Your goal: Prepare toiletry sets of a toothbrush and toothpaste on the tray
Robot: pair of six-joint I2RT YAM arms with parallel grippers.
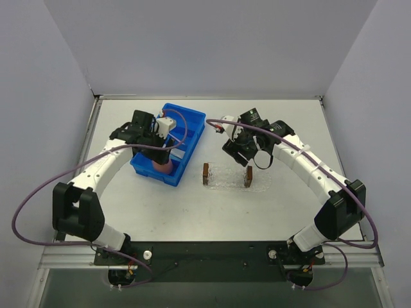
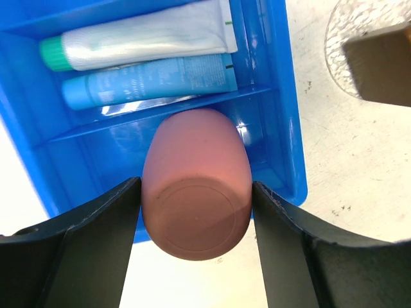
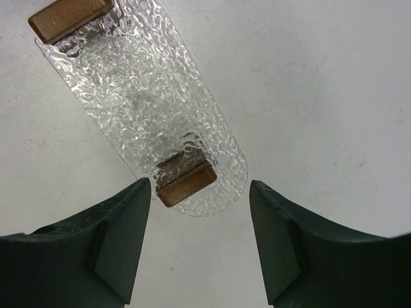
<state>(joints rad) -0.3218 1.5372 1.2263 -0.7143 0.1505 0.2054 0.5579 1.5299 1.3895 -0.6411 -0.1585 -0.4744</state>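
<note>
The tray [image 3: 138,96] is a clear, pebbled rectangle with rounded ends, lying flat on the worktop [image 3: 321,83]. A brown block [image 3: 69,17] stands at one short end and another brown block [image 3: 186,183] at the other. In the right wrist view it runs diagonally from the upper left toward the lower centre; from above it sits mid-frame.

The toothpaste lies in a compartment of the blue bin [image 2: 282,128] – a pale tube [image 2: 141,40] with a green cap, and touching it just below, a blue tube [image 2: 151,82]. Both lie flat with caps pointing left, across the top of the left wrist view.

Clear pebbled tray [image 3: 131,96], brown end blocks [image 3: 70,18], end effector [image 3: 200,187] spread above
</note>
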